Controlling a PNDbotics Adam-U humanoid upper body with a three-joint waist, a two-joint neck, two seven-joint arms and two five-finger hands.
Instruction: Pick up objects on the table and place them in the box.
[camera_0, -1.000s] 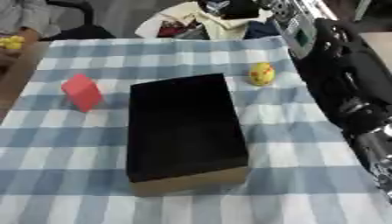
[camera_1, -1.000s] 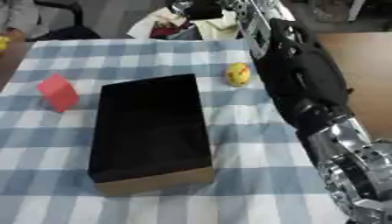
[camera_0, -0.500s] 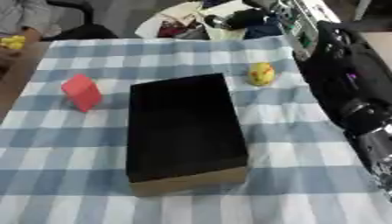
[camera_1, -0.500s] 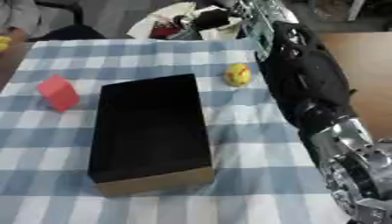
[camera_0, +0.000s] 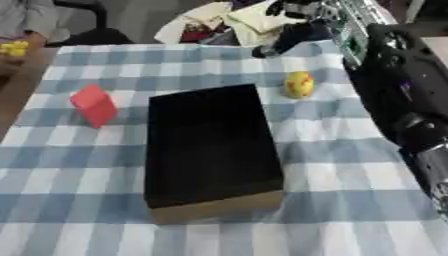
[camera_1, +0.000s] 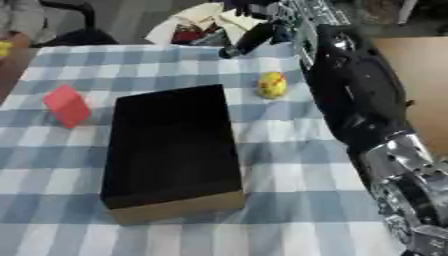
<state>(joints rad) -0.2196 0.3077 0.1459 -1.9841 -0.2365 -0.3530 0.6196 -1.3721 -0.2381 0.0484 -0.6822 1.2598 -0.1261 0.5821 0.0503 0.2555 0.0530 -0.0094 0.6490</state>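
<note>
An open black box (camera_0: 210, 145) with a tan front wall lies in the middle of the blue-checked table (camera_0: 332, 200). To its left stands a red block (camera_0: 94, 104). A small yellow object (camera_0: 299, 84) sits off the box's far right corner. My right arm runs up the right side, and my right hand (camera_0: 293, 36) hangs over the table's far edge. It is behind and above the yellow object, fingers stretched toward the left and holding nothing. My left hand shows in no view.
White papers and a red item (camera_0: 210, 22) lie past the far edge of the table. Small yellow things (camera_0: 13, 48) sit at the far left edge. A brown surface (camera_1: 424, 75) lies to the right of the table.
My right hand has dropped from the top of the view toward the table's far edge, its fingers now reaching left. The box, the red block and the yellow object have stayed put.
</note>
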